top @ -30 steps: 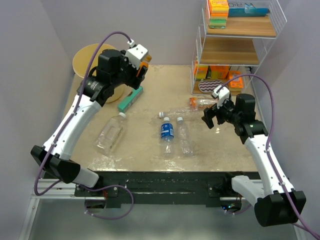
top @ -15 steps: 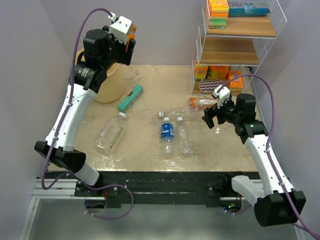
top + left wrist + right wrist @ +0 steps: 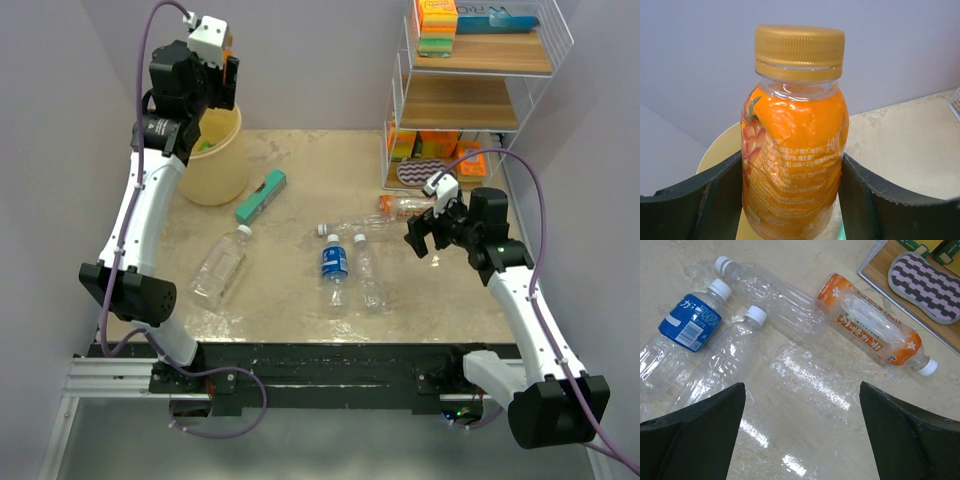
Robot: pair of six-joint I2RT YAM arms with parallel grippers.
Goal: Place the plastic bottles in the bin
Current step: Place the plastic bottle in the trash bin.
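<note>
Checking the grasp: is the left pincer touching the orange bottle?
Touching. Left wrist view: the left pincer clamps the orange bottle, fingers pressed against both sides.

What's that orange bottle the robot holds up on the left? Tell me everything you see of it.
The orange bottle is small, of clear plastic, with a gold screw cap and a crinkled orange label bearing small print and a fruit picture. It sits cap outward in the left hand, clamped at its sides by two dark fingers, touching nothing else. It hangs in the air at the pale yellow bin, whose rim shows behind it. Its contents cannot be told.
</note>
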